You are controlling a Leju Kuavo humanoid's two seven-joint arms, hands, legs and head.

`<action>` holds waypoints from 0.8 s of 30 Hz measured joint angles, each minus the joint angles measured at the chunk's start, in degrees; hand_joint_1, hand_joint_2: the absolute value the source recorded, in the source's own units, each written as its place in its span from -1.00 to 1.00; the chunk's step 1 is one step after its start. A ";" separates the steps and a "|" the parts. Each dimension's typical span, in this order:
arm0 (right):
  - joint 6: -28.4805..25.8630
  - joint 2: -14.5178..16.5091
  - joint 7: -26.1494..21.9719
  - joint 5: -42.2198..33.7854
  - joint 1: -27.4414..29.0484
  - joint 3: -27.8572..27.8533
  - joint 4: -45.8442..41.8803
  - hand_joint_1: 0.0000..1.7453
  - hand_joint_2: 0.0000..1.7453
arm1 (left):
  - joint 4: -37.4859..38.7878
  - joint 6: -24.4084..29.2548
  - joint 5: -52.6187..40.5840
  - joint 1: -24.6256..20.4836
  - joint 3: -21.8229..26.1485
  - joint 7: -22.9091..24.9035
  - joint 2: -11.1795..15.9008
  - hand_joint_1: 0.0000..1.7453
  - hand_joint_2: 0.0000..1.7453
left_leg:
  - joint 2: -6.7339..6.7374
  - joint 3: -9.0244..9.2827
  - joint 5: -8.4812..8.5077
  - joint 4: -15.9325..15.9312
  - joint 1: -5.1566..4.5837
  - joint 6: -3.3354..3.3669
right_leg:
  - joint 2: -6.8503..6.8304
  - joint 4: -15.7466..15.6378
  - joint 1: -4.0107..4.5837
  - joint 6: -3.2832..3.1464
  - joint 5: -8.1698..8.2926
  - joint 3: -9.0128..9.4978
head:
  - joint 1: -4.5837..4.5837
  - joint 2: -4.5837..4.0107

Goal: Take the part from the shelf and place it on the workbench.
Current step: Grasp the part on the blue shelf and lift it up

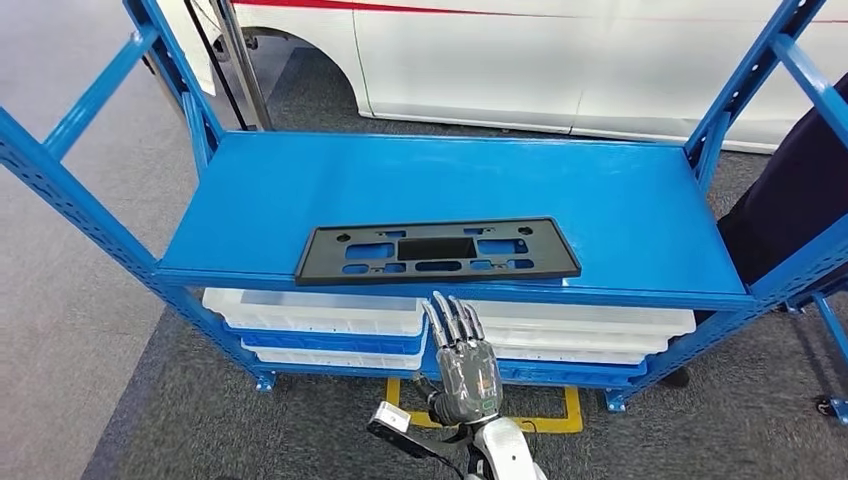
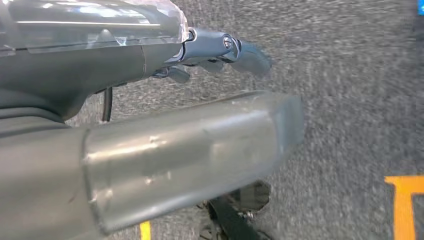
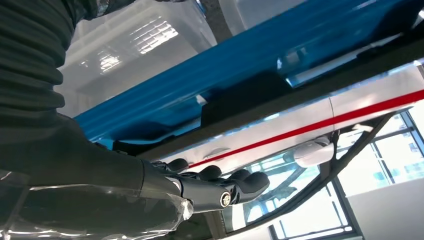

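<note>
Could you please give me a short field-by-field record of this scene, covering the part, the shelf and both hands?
part: black flat plate with cut-outs, lying flat near the front edge of the top shelf board
shelf: blue metal rack; white bins on the level below
right hand: raised in front of the shelf edge, fingers extended towards the plate, not touching it, holding nothing
left hand: hanging over grey carpet, holding nothing
background: white vehicle with red stripe behind the rack
task state: plate not yet picked up

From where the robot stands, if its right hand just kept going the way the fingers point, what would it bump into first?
Probably the front edge of the blue shelf, right where the black part lies; the right hand looks slightly below it, though depth is unclear.
</note>
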 joint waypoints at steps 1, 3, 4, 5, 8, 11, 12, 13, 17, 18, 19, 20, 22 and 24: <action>-0.01 0.03 0.14 -0.01 0.03 -0.01 0.00 -1.00 1.00 | 0.03 0.00 -0.08 0.00 -0.01 0.11 0.01 -1.00 -1.00 | 0.01 -1.50 -1.50 3.02 0.21 -0.26 | -0.11 -0.23 -0.08 -0.18 -0.01 0.30 | -0.01 0.00; -0.02 -0.01 0.47 0.01 0.12 -0.02 0.00 -1.00 1.00 | 0.07 0.00 -0.29 0.07 -0.01 0.26 0.03 -1.00 -1.00 | 0.02 -5.52 -4.28 10.31 0.56 -0.85 | -0.16 -0.28 -0.11 -0.40 -0.27 0.53 | -0.02 -0.01; -0.02 -0.03 0.60 0.03 0.19 -0.02 0.00 -1.00 1.00 | 0.07 0.00 -0.39 0.13 -0.01 0.31 0.05 -1.00 -1.00 | 0.02 -6.89 -4.43 12.39 0.76 -1.12 | -0.12 -0.25 -0.15 -0.36 -0.45 0.68 | -0.02 -0.01; -0.02 -0.05 0.68 0.05 0.26 -0.03 0.00 -1.00 1.00 | 0.07 0.00 -0.46 0.18 -0.01 0.32 0.05 -1.00 -1.00 | 0.03 -7.31 -3.48 12.45 0.96 -1.35 | -0.06 -0.19 -0.21 -0.23 -0.67 0.88 | -0.02 -0.01; -0.03 -0.09 0.79 0.10 0.33 -0.03 0.00 -1.00 1.00 | 0.09 -0.01 -0.50 0.19 -0.01 0.33 0.04 -1.00 -1.00 | 0.14 -3.37 2.56 2.88 1.37 -1.77 | 0.09 0.37 -0.43 0.59 -1.84 1.80 | -0.03 -0.01; -0.09 -0.15 0.90 0.14 0.33 -0.04 0.00 -1.00 1.00 | 0.17 -0.02 -0.51 0.07 -0.01 0.38 0.04 -1.00 -1.00 | 0.06 -1.10 3.03 -1.65 0.95 -0.84 | 0.13 0.81 -0.25 1.68 -2.67 1.95 | -0.02 0.00; -0.10 -0.16 0.93 0.15 0.33 -0.05 -0.01 -1.00 1.00 | 0.17 -0.01 -0.51 0.07 -0.01 0.39 0.04 -1.00 -1.00 | 0.01 -1.06 2.86 -1.85 0.91 -0.32 | 0.13 0.74 -0.26 1.95 -2.76 2.00 | -0.01 0.00; -0.12 -0.17 0.98 0.15 0.32 -0.05 -0.03 -1.00 1.00 | 0.17 -0.01 -0.52 0.11 -0.01 0.40 0.04 -1.00 -1.00 | 0.01 -0.94 2.81 -1.98 0.94 0.09 | 0.12 0.78 -0.33 2.22 -2.96 2.10 | -0.01 0.00; -0.17 -0.27 1.02 0.15 0.35 -0.06 -0.15 -1.00 1.00 | 0.17 -0.01 -0.56 0.04 -0.01 0.39 0.04 -1.00 -1.00 | 0.06 -0.05 2.27 -2.42 1.01 1.72 | 0.10 9.81 -0.48 2.91 -7.16 -2.40 | 0.00 -0.01; -0.17 -0.34 1.03 0.15 0.48 -0.08 -0.16 -1.00 1.00 | 0.17 -0.02 -0.64 0.02 -0.01 0.39 0.04 -1.00 -1.00 | 0.05 0.16 2.04 -2.42 0.92 1.95 | 0.11 13.70 -0.48 2.95 -8.35 -4.78 | -0.01 -0.01; -0.17 -0.44 1.05 0.18 0.69 -0.13 -0.18 -1.00 1.00 | 0.17 -0.03 -0.78 0.03 -0.01 0.40 0.04 -1.00 -1.00 | 0.02 0.46 1.78 -2.42 0.82 2.08 | 0.11 16.44 -0.47 2.95 -8.62 -6.73 | -0.01 -0.01; -0.17 -0.53 1.09 0.25 0.93 -0.20 -0.26 -1.00 1.00 | 0.17 -0.05 -0.92 0.07 0.00 0.42 0.04 -1.00 -1.00 | -0.05 0.85 1.47 -2.42 0.74 2.11 | 0.11 17.31 -0.45 2.86 -7.75 -7.84 | -0.01 -0.01; -0.17 -0.68 1.17 0.51 1.38 -0.50 -0.71 -1.00 1.00 | 0.17 -0.08 -1.26 0.12 0.01 0.45 0.04 -1.00 -1.00 | -0.21 1.95 0.72 -2.41 0.63 1.97 | 0.11 12.60 -0.32 2.34 -2.97 -6.86 | -0.01 -0.01; -0.17 -0.80 1.26 0.84 1.76 -0.86 -1.43 -1.00 1.00 | 0.23 -0.13 -1.60 0.10 0.03 0.46 -0.02 -1.00 -1.00 | -0.32 2.85 -0.07 -2.40 0.47 1.59 | 0.12 5.60 0.10 1.51 0.72 -4.17 | 0.01 -0.01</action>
